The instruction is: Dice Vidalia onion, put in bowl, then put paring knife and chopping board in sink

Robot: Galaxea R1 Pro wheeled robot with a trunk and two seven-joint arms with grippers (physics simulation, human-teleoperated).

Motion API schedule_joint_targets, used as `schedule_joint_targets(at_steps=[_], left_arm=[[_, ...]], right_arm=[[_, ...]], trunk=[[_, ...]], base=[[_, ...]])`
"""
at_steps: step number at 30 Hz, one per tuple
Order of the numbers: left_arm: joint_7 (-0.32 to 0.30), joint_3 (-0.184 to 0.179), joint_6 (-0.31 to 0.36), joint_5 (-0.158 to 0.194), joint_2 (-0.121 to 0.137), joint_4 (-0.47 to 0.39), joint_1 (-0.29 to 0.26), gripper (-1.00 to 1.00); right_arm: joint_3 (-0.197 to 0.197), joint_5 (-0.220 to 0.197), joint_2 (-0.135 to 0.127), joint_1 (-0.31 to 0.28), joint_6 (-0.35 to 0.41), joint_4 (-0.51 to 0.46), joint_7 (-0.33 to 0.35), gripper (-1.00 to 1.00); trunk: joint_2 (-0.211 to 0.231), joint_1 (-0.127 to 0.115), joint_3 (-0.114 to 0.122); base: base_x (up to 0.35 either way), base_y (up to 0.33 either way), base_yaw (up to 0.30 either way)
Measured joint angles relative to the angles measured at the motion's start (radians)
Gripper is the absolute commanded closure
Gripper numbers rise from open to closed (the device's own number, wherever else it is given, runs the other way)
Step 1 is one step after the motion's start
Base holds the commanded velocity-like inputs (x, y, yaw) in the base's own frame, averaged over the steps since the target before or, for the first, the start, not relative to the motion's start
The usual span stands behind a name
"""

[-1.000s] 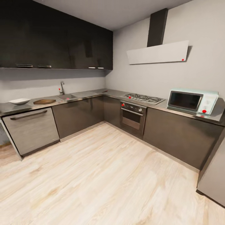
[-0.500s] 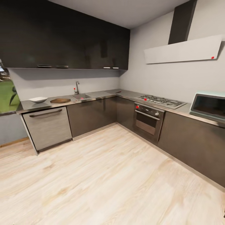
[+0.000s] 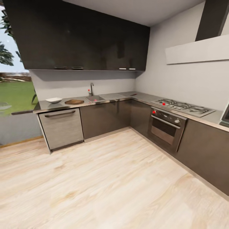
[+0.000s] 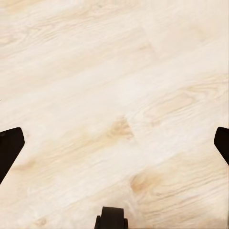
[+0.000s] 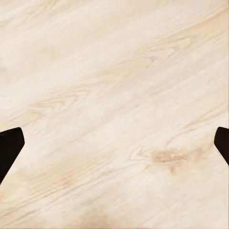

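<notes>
No writing is legible. Left of the frame, the bowl (image 3: 53, 100) and chopping board (image 3: 74, 102) sit on the tabletop (image 3: 44, 106) beside the sink (image 3: 94, 99). Both grippers' fingers (image 4: 10, 148) (image 5: 10, 145) are spread apart over the floor (image 3: 105, 181).

Left gripper (image 4: 114, 143) and right gripper (image 5: 114, 143) hang with jaws spread wide, holding nothing.

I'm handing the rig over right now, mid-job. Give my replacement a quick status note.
Left gripper and right gripper: both open, empty, over the wood floor.
Across the room on the countertop: bowl, chopping board beside it, then the sink.
Onion and knife too small to make out.
Done: nothing that shows. Left: drive up, then everything.
</notes>
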Motion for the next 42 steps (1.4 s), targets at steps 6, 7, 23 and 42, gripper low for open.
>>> schedule_joint_targets(at_steps=[6,7,23,42], left_arm=[[0.0,0.0,0.0,0.0,0.0,0.0,0.0,-1.0],[0.0,0.0,0.0,0.0,0.0,0.0,0.0,-1.0],[0.0,0.0,0.0,0.0,0.0,0.001,0.0,-1.0],[0.0,0.0,0.0,0.0,0.0,0.001,0.0,-1.0]], right_arm=[[0.0,0.0,0.0,0.0,0.0,0.0,0.0,-1.0],[0.0,0.0,0.0,0.0,0.0,0.0,0.0,-1.0],[0.0,0.0,0.0,0.0,0.0,0.0,0.0,-1.0],[0.0,0.0,0.0,0.0,0.0,0.0,-0.005,-1.0]], trunk=[[0.0,0.0,0.0],[0.0,0.0,0.0],[0.0,0.0,0.0],[0.0,0.0,0.0]], base=[[0.21,-0.177,0.274],[0.209,-0.179,0.274],[0.208,-0.186,0.274],[0.207,-0.189,0.274]])
